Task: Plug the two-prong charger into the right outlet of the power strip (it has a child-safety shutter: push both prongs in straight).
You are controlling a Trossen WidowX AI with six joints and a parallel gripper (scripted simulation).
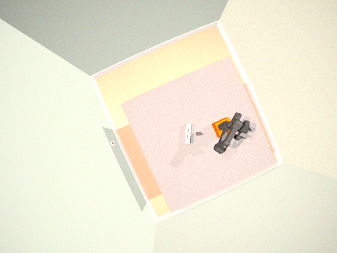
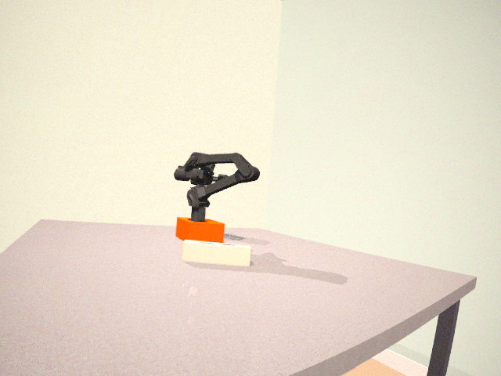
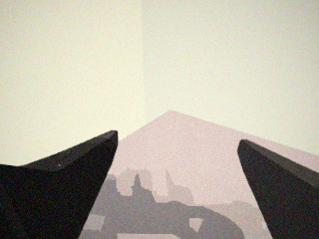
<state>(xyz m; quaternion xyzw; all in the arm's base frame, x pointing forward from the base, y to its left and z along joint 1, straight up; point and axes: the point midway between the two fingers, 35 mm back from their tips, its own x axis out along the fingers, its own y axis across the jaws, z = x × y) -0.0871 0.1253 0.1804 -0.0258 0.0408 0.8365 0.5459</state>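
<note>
A white power strip (image 1: pixel 187 140) (image 2: pixel 216 254) lies on the table, with dark outlet slots on its top. The small dark grey charger (image 1: pixel 199 133) lies between the strip and the robot base, its prong end towards the strip and a small gap between them. The charger does not show in the exterior view, where the strip stands in front of that area. My gripper (image 1: pixel 250 135) (image 3: pixel 178 137) is open and empty, raised above the table on the far side of the arm, well away from the charger and strip. The wrist view shows neither of them.
The orange base block (image 1: pixel 216 130) (image 2: pixel 202 230) carries the folded black arm (image 1: pixel 229 134) (image 2: pixel 220 188). The arm's elbow juts out beside the base, above the table (image 1: pixel 168 108) (image 2: pixel 121 303). The table corner (image 3: pixel 170 117) shows ahead in the wrist view, with arm shadows nearer.
</note>
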